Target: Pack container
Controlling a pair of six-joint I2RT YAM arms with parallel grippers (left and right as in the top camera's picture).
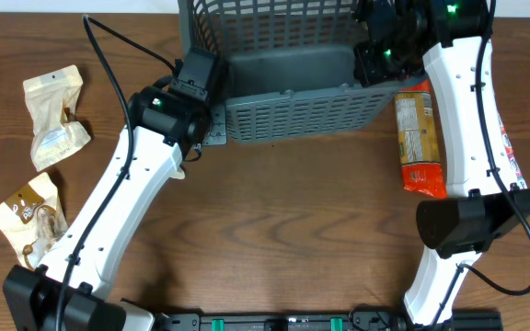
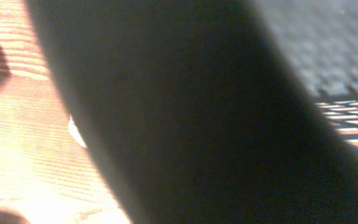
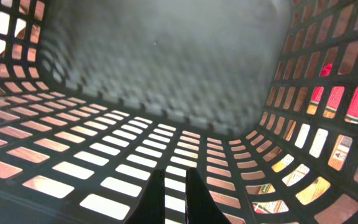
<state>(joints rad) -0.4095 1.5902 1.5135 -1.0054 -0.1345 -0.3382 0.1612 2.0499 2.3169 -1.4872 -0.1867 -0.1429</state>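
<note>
The large dark grey rectangular plastic basket [image 1: 293, 115] with slotted lattice walls is seen at the far middle of the brown wooden table [image 1: 293, 211]. The right gripper [image 3: 174, 196] is placed inside it, jaws clenched on nothing. The left gripper [image 1: 194, 78] is held at its left near corner, jaws clenched; whether the rim is grasped cannot be told. An orange snack packet [image 1: 419, 138] is laid just beside its right wall.

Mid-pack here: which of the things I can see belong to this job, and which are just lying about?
In the job:
- container
- orange packet, cream packet and brown-and-cream packet: probably the goods to pack, all still outside it on the table

Just there:
- black rail at the table's near edge
- arm cable
</note>
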